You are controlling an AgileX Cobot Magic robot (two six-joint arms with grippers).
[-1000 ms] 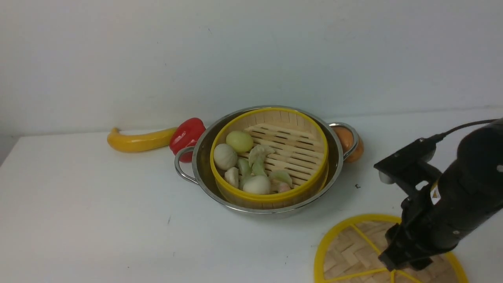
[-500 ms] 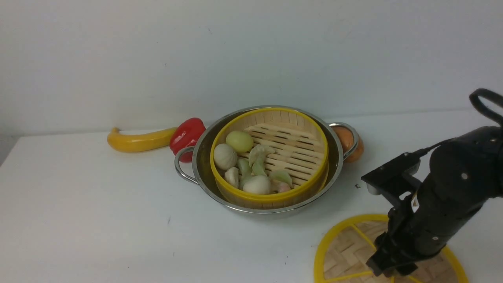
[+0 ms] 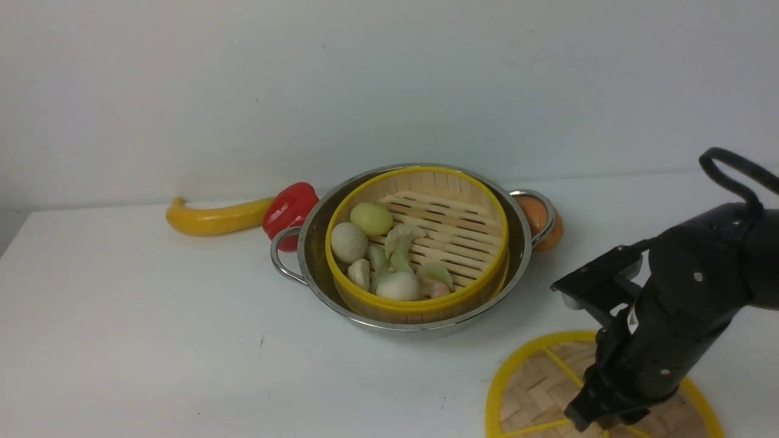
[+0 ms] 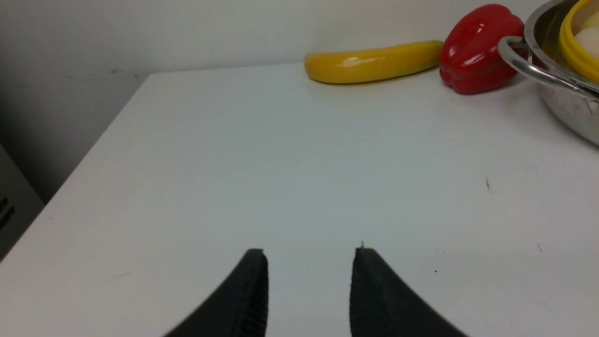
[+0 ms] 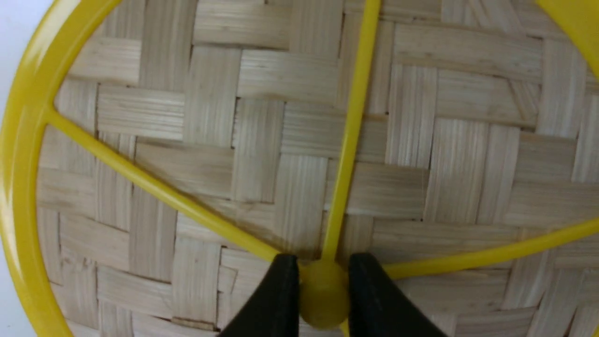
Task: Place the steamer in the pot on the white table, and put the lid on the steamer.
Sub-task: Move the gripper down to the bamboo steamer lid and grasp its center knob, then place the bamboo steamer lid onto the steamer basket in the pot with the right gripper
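The steamer [image 3: 426, 243], a bamboo basket with a yellow rim and toy buns and dumplings inside, sits in the steel pot [image 3: 520, 255] at the middle back of the white table [image 3: 152, 334]. The lid [image 3: 535, 389], a woven disc with yellow spokes, lies flat at the front right. My right gripper [image 5: 324, 267] stands over its centre and is shut on the small yellow knob [image 5: 324, 295], one finger touching each side. My left gripper [image 4: 310, 255] hangs open over bare table left of the pot, with nothing between its fingers; the front view does not show it.
A yellow curved vegetable [image 3: 213, 218] and a red pepper [image 3: 291, 207] lie behind the pot's left handle. An orange fruit [image 3: 544, 225] sits behind the right handle. A wall runs along the back. The table's left edge [image 4: 93, 140] drops off beside my left gripper.
My right arm has shifted left and lower over the lid, and its fingers have closed in onto the centre knob. The pot, the steamer and the lid have stayed put.
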